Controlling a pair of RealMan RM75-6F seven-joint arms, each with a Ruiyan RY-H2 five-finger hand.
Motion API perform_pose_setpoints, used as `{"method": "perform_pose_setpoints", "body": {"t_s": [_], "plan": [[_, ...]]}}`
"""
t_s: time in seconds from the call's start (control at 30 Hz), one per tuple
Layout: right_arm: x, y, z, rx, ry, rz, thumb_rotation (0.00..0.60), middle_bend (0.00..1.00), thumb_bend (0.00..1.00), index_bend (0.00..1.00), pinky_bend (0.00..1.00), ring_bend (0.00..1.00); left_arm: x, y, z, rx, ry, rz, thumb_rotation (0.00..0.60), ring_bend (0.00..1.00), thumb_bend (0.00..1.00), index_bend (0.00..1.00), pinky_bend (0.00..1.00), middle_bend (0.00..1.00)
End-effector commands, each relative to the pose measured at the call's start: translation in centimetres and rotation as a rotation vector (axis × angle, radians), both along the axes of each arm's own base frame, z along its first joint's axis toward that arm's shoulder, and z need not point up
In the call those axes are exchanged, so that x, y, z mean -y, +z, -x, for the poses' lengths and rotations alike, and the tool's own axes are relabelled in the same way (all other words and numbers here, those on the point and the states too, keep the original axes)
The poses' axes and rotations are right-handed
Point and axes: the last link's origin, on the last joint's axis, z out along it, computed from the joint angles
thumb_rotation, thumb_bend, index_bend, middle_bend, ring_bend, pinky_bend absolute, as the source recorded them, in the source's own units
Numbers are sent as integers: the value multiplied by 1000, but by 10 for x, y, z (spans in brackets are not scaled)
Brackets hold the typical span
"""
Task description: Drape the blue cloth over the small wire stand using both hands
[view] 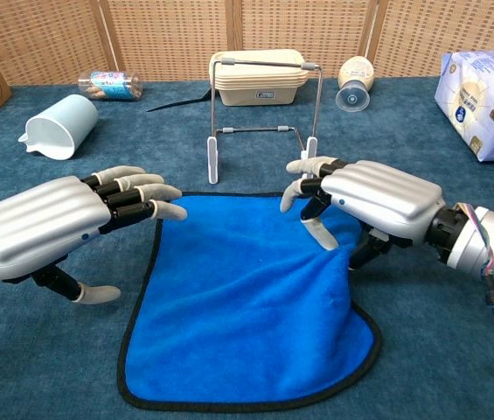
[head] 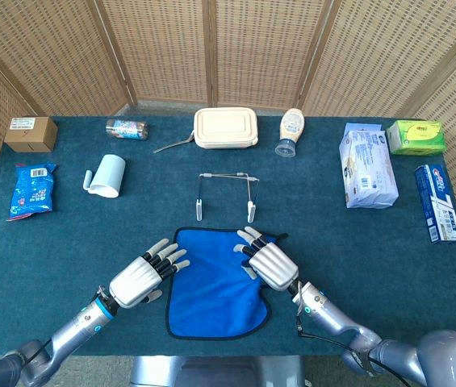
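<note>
The blue cloth (head: 211, 286) (view: 247, 306) lies spread on the table in front of the small wire stand (head: 226, 193) (view: 264, 114), which stands upright just beyond its far edge. My right hand (head: 269, 262) (view: 373, 197) sits on the cloth's far right corner. Its thumb is tucked under the cloth, and the cloth's right edge is gathered up under its palm. My left hand (head: 143, 278) (view: 54, 232) hovers at the cloth's left edge, holding nothing, with its fingers spread and their tips over the far left corner.
Behind the stand are a cream lunch box (head: 226, 127), a squeeze bottle (head: 290, 131) and a spoon (head: 173, 145). A pale blue jug (head: 106, 175) (view: 59, 127) lies at the left. Packets and boxes (head: 367, 165) line the right side, with a snack bag (head: 31, 190) and a carton (head: 30, 133) at the far left.
</note>
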Motion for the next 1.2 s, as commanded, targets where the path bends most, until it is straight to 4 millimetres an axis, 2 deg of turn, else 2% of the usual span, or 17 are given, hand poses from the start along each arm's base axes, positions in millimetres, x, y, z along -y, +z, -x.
{"method": "perform_pose_setpoints", "body": {"t_s": [0.03, 1.2], "plan": [[0, 0, 0, 0, -2, 0, 600, 286, 359, 733, 12, 3, -1, -4, 0, -2, 2, 8, 600, 73, 294, 129, 35, 88], [1, 2, 4, 9, -28, 4, 600, 286, 362, 725, 26, 3, -13, -33, -21, 41, 6, 32, 600, 74, 293, 143, 35, 110]]}}
